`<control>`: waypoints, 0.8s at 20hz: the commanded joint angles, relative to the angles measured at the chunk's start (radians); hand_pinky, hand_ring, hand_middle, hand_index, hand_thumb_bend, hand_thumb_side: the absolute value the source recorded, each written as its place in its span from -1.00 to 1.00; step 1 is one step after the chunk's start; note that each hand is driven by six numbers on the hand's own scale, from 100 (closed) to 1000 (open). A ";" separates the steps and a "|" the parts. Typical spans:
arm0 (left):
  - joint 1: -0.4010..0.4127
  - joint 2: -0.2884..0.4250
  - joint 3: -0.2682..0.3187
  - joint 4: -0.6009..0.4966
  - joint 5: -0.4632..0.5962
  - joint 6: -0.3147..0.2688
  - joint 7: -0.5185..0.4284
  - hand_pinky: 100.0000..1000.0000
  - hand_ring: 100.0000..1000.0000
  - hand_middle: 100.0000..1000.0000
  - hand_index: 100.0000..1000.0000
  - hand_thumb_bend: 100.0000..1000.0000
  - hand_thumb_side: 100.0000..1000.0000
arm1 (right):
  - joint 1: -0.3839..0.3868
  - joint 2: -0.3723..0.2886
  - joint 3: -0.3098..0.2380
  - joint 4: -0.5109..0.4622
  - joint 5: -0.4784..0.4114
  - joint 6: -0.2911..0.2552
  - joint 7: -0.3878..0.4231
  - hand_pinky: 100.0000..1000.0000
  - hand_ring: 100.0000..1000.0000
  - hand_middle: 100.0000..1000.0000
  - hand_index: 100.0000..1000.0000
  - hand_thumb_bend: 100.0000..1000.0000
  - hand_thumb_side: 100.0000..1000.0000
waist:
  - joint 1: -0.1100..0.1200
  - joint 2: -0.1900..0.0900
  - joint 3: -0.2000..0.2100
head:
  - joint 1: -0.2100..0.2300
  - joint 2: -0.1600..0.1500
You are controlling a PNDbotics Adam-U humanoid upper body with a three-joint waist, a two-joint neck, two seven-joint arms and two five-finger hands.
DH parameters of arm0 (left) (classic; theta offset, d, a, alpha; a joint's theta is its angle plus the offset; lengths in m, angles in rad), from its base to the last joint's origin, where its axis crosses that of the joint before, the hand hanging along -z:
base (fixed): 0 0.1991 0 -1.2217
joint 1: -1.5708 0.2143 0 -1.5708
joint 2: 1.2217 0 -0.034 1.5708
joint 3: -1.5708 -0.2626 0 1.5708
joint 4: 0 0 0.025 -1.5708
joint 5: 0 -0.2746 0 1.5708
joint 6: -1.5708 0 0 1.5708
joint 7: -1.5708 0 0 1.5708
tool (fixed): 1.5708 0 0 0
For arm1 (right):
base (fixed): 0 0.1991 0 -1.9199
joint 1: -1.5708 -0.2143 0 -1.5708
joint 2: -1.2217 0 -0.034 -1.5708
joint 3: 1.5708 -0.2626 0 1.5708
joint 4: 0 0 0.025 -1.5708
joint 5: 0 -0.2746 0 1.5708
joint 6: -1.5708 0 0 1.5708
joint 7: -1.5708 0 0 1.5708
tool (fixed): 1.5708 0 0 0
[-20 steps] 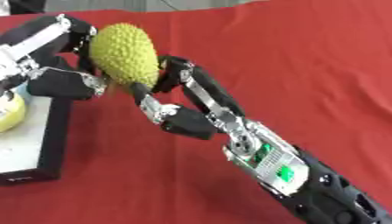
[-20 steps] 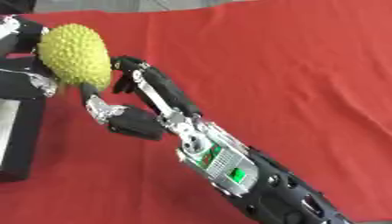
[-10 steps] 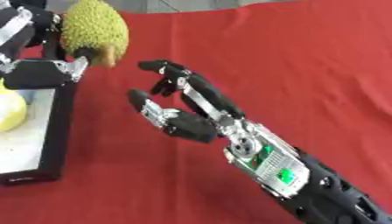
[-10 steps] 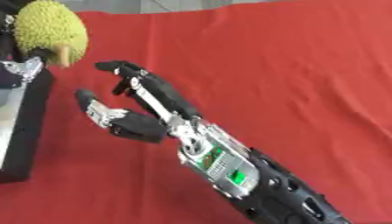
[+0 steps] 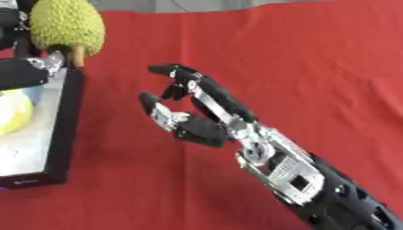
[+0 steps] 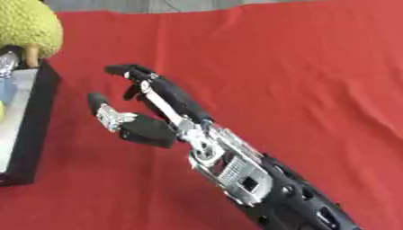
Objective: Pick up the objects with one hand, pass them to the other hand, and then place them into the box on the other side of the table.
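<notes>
Right hand (image 5: 206, 117) hovers relaxed; left hand (image 5: 22, 72) clasps bumpy, oval durian (image 5: 66, 28).

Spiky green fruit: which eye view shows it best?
The left eye view: nearly the whole spiky green fruit shows, with its stalk, held by the left hand over the box. The right eye view cuts it off at the corner.

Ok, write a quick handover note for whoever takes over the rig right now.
Right hand: open, empty, above the red cloth.
Left hand: at the left edge, holding the spiky green fruit above the box; its grip is mostly out of view.
Box: at the table's left, a pale yellow object already inside.
Done: pickup and pass to the left hand.
Left: put the fruit into the box and let go.
</notes>
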 commanded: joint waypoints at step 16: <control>0.178 0.063 0.163 0.123 -0.020 -0.001 0.061 0.31 -0.28 -0.67 -0.65 -1.00 -1.00 | -0.023 -0.046 -0.056 -0.041 -0.028 0.013 -0.081 0.36 0.34 0.78 0.82 -0.86 0.73 | -0.021 -0.013 0.003 | 0.143 -0.018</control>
